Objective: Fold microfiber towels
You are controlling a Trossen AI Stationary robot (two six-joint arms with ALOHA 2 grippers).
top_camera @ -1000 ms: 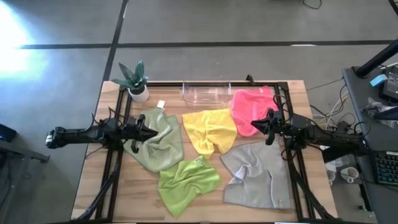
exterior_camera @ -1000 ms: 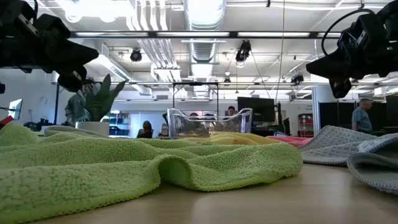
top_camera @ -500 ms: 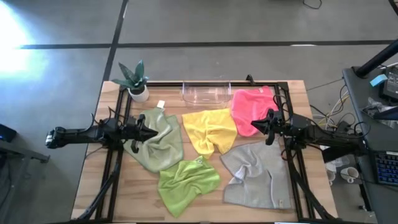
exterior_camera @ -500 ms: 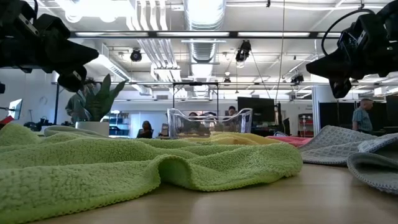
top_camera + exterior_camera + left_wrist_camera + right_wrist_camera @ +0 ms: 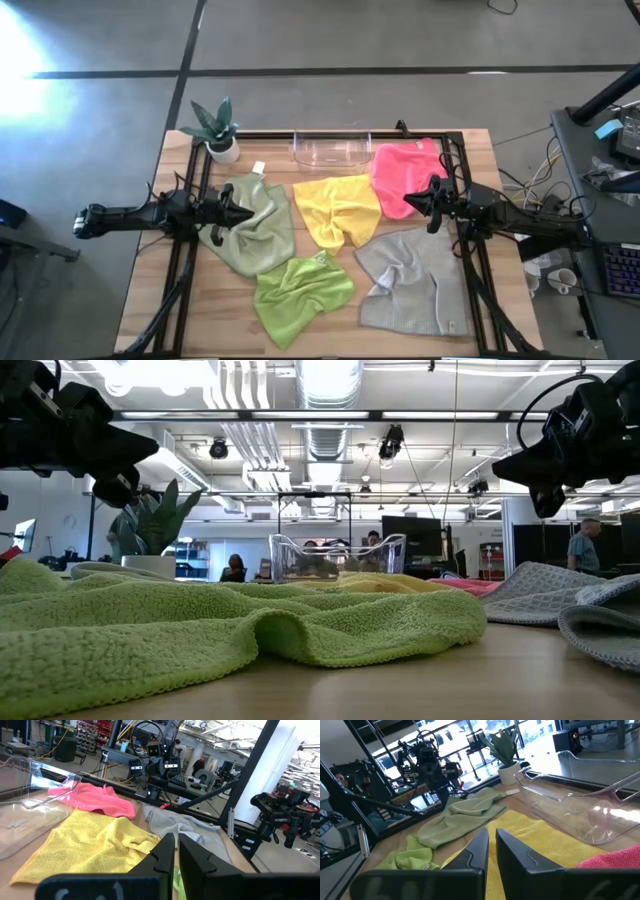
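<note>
Wooden tabletop (image 5: 150, 300) takes up the lower middle of my overhead feed, framed by black rails, with an open workshop beyond it in the level camera; nothing on it has been folded yet, by my reading. Largest of the cloths is the light grey towel (image 5: 415, 285) at the front right, rumpled along one edge; next the sage green towel (image 5: 250, 230) bunched on the left, the yellow towel (image 5: 338, 208) in the middle, the lime green towel (image 5: 300, 290) crumpled at the front, and the hot pink towel (image 5: 400, 172) at the back right beside the clear bin (image 5: 331, 150). A small potted plant (image 5: 221, 132) stands in the back left corner.

My left gripper (image 5: 244, 212) hovers over the sage green towel with its jaws closed on nothing; my right gripper (image 5: 410, 200) hangs above the near edge of the hot pink towel, jaws likewise all but closed and empty.

Risks, as I judge them: the towels overlap at their edges, so a pinch could lift two at once; a descent with jaws shut would only push fabric into a heap; dragging the pink towel could knock the bin; a wide sweep on the left might tip the plant.
</note>
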